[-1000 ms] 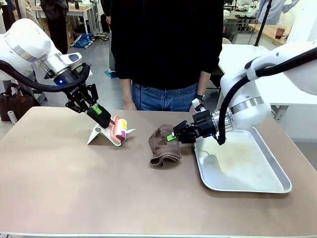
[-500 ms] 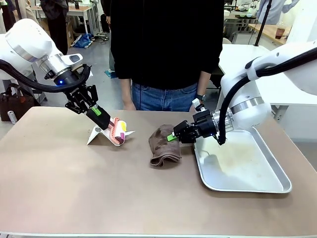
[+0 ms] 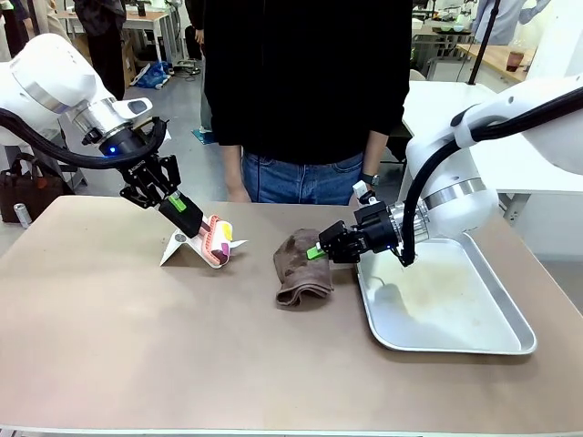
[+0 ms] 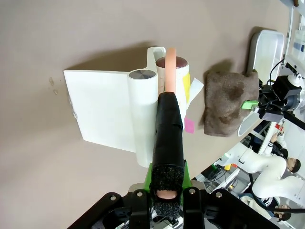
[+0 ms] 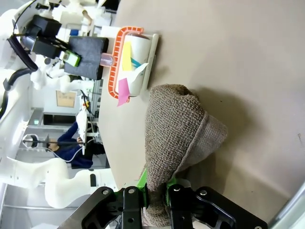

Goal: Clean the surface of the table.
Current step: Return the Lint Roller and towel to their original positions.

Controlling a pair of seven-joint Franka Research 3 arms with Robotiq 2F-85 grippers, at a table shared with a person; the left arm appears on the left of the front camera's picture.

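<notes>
- Front view: the table [image 3: 137, 346] is seen as a broad matte taupe-brown top with a thin pale edge, spanning the foreground between the two arms; a person stands at its far side.
- Front view: a brown towel [image 3: 302, 267] is crumpled near the table's middle, and a silver tray [image 3: 474, 332] rests on the table's right part.
- Front view: the left gripper [image 3: 186, 217] is clamped on the dark handle of a lint roller [image 3: 217, 240], which sits in a white holder [image 3: 182, 248] on the table.
- Front view: the right gripper [image 3: 313, 252] is pinched on the towel's right edge, just beside the tray's far left corner.
- Left wrist view: the roller's black foam handle [image 4: 167, 138] is seen gripped between the fingers; coloured paper scraps stuck to the roll are shown, visible from the front too.
- Right wrist view: towel cloth is seen bunched between the closed fingers [image 5: 129, 202]; an orange frame [image 5: 116, 57] around the roll is made out.
</notes>
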